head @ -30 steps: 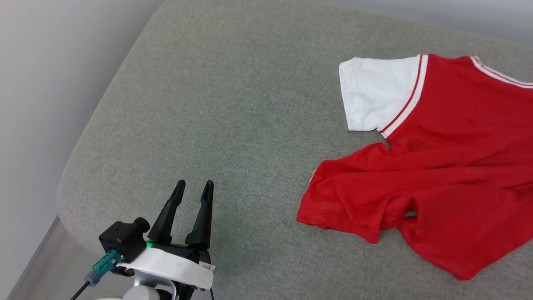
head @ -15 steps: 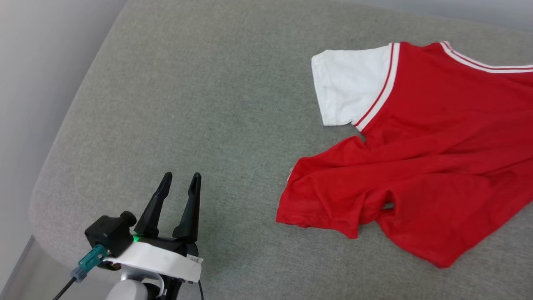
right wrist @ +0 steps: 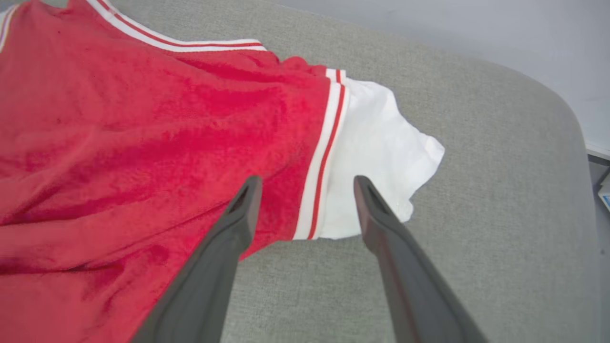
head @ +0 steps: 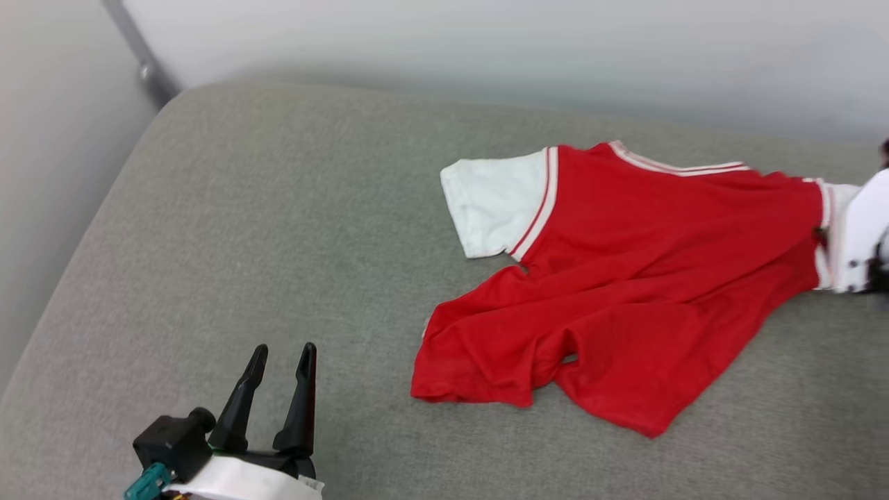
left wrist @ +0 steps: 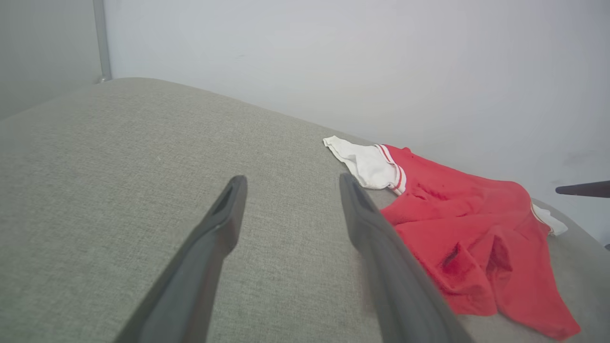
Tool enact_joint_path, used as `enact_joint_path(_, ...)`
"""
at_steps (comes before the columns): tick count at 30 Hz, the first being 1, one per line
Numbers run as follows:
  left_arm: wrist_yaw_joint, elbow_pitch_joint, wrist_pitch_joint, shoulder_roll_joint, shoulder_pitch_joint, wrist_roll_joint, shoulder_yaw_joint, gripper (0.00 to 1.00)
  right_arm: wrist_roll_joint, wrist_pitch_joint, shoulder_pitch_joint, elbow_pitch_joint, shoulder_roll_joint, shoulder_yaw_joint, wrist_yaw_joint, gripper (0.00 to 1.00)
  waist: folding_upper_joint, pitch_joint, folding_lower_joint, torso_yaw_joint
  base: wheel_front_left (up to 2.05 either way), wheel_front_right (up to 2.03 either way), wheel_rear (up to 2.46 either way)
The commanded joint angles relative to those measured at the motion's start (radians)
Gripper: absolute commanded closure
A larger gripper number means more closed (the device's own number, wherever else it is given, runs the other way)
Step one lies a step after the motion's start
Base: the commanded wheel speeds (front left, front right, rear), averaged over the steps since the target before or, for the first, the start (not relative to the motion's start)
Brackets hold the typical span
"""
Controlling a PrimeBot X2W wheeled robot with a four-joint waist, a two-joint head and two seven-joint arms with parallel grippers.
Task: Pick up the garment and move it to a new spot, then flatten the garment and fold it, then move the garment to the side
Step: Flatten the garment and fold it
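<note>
Head camera has swung since a second ago, so the whole picture has shifted: the pale wall (head: 486,55) and a grey metal pole (head: 141,62) at the far left have come into sight. The jersey T-shirt (head: 625,278) itself keeps the same rumpled shape on the grey fabric cushion (head: 229,229). A pale part of the right arm (head: 861,229) has also appeared at the right edge of the head view, over the shirt's right end.

The jersey T-shirt lies spread across the right half of the cushion, toward the far side, plain red cloth up. Its left white sleeve (head: 489,208) lies flat and points left. The right white sleeve (right wrist: 381,152) lies at the far right. Striped red-white trim runs along the far edge. The near left part is creased, with the hem folded over on itself.

The left gripper (head: 285,347) hovers at the near left, well apart from the shirt, fingers spread wide with bare cushion between them. The right gripper (right wrist: 307,179) stands wide open too and holds nothing. Its fingers straddle the striped seam where the right sleeve joins the red body, one finger (right wrist: 233,224) over red cloth and the other over the white sleeve. Whether the tips touch the cloth I cannot tell.
</note>
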Motion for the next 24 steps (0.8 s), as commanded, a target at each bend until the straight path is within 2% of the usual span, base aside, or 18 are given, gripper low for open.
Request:
enact_joint_path(1, 0.0, -0.005, -0.002, -0.004, 0.016, 0.005, 0.008, 0.0, 0.029, 0.021, 0.052, -0.043, 0.024, 0.01, -0.001, 0.0, 0.0, -0.043, 0.0001, -0.041, 0.0, 0.0, 0.0)
enact_joint_path(7, 0.0, -0.01, -0.002, -0.018, 0.039, 0.013, 0.015, 0.0, 0.138, 0.161, 0.267, -0.342, 0.009, 0.014, -0.001, 0.0, 0.0, -0.061, 0.0001, -0.054, 0.0, 0.0, 0.0)
enact_joint_path(9, 0.0, -0.009, -0.002, -0.022, 0.049, 0.016, 0.016, 0.0, 0.158, 0.209, 0.354, -0.475, 0.007, -0.01, -0.001, 0.0, 0.0, -0.063, 0.0001, -0.056, 0.0, 0.0, 0.0)
enact_joint_path(10, 0.0, -0.009, -0.002, -0.022, 0.049, 0.016, 0.016, 0.0, 0.158, 0.209, 0.354, -0.475, 0.007, -0.01, -0.001, 0.0, 0.0, -0.063, 0.0001, -0.056, 0.0, 0.0, 0.0)
enact_joint_path(12, 0.0, -0.006, -0.002, -0.025, 0.055, 0.015, 0.015, 0.0, 0.17, 0.263, 0.448, -0.607, 0.021, -0.052, -0.001, 0.0, 0.0, -0.064, 0.0001, -0.059, 0.0, 0.0, 0.0)
enact_joint_path(19, 0.0, 0.005, -0.002, -0.026, 0.031, 0.011, 0.005, 0.0, 0.101, 0.481, 0.718, -0.998, 0.152, -0.195, -0.001, 0.0, 0.0, -0.059, 0.0001, -0.052, 0.0, 0.0, 0.0)
enact_joint_path(24, 0.0, 0.013, -0.002, -0.023, 0.017, 0.007, -0.016, 0.0, 0.024, 0.573, 0.79, -1.11, 0.215, -0.206, -0.001, 0.0, 0.0, -0.049, 0.0001, -0.036, 0.0, 0.0, 0.0)
